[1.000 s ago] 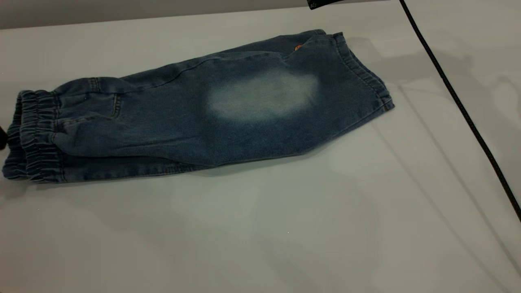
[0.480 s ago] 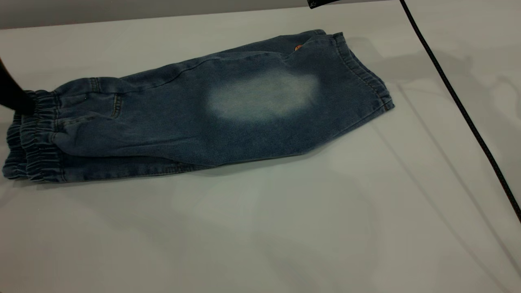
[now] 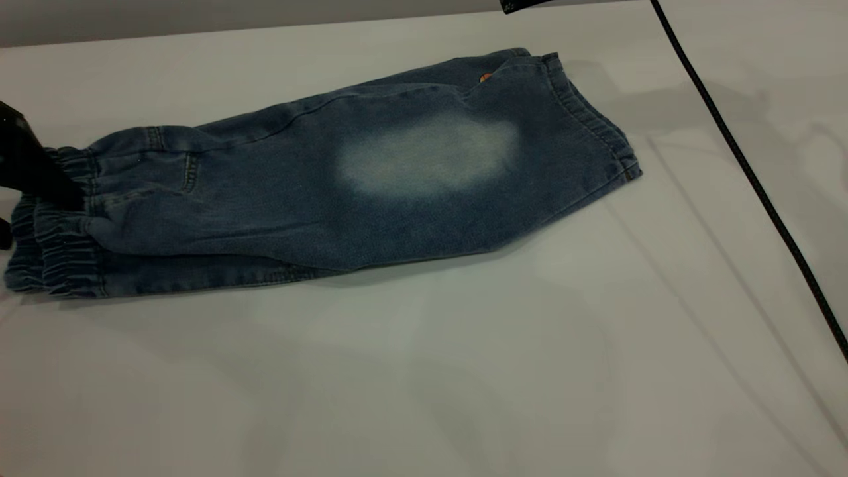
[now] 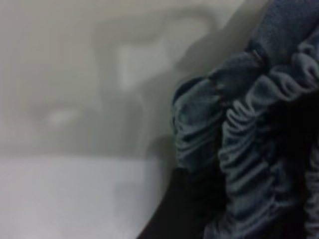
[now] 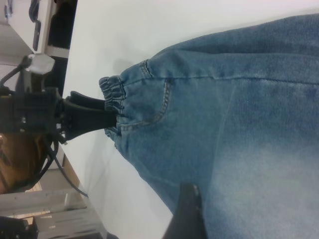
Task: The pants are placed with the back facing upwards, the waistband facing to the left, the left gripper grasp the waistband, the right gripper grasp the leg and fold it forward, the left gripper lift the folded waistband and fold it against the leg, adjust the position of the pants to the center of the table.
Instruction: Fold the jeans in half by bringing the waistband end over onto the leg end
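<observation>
Table (image 3: 424, 371): broad, smooth, white-grey; a black cable (image 3: 748, 172) runs along its right side.
Pants (image 3: 318, 192): blue denim, folded lengthwise, lying flat toward the far left of the table.
Leg (image 3: 430, 156): on top, pale faded oval showing.
Waistband (image 3: 59, 252): ruffled, at the left end.
Left gripper (image 3: 40, 179): at the waistband, one jaw over the ruffles, the other beneath; open; whether it has started to close cannot be told.
Right gripper (image 5: 187, 214): above the pants; only a dark tip visible.

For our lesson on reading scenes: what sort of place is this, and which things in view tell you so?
Probably a robot lab or workshop: denim pants lie on a plain white table, the left gripper reaches the waistband, and shelving and cables stand behind it.
</observation>
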`<action>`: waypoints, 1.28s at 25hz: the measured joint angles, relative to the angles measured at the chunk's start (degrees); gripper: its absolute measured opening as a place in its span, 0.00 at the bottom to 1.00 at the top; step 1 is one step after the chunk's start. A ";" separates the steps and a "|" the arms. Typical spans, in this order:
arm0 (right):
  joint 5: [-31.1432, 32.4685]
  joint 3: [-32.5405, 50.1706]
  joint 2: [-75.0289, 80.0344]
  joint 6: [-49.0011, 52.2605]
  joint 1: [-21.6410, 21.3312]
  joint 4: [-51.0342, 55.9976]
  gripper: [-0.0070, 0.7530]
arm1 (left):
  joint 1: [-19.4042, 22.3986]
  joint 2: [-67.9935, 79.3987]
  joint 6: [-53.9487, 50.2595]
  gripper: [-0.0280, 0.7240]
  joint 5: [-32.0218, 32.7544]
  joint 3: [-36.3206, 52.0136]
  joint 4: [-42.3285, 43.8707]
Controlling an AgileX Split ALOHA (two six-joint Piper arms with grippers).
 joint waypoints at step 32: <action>-17.62 0.00 3.60 8.32 17.36 -16.69 0.71 | -5.13 -8.79 0.68 0.14 7.90 0.11 -1.23</action>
